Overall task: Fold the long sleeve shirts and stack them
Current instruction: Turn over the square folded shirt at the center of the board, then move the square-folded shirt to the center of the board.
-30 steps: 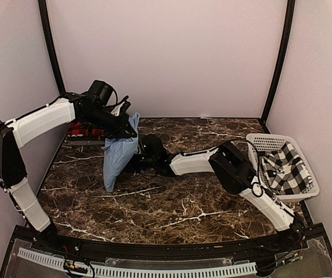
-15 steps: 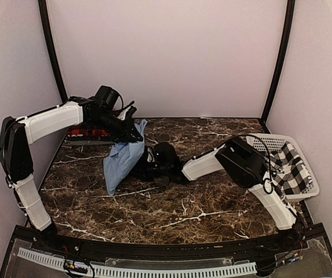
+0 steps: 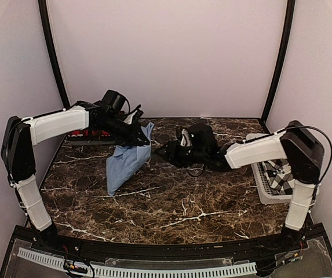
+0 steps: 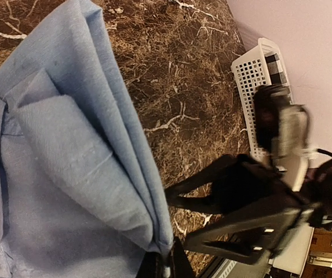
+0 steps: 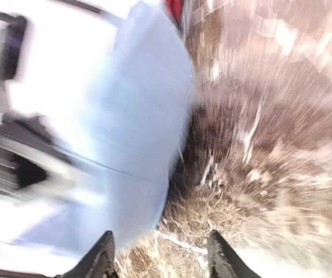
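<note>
Three shirts, none stacked. Left gripper (image 3: 138, 138) clenched on the light blue shirt (image 3: 125, 165), lifted, its lower end on the table (image 3: 183, 202). Right gripper (image 3: 161, 152) parted, empty, near it. Red plaid shirt (image 3: 84, 134) lies back-left, largely hidden. Checked shirt (image 3: 281, 174) is untouched in the basket (image 3: 264, 191) — most of the work is judged outstanding.

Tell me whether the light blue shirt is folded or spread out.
Folded: the light blue shirt hangs in doubled layers from the left pincer; the left wrist view shows stacked folds.

- Left arm bends over upper left, left claw (image 3: 144, 139) pinched tight on blue shirt (image 3: 125, 165).
- Right arm stretches toward the middle, right claw (image 3: 164, 152) fingers apart.
</note>
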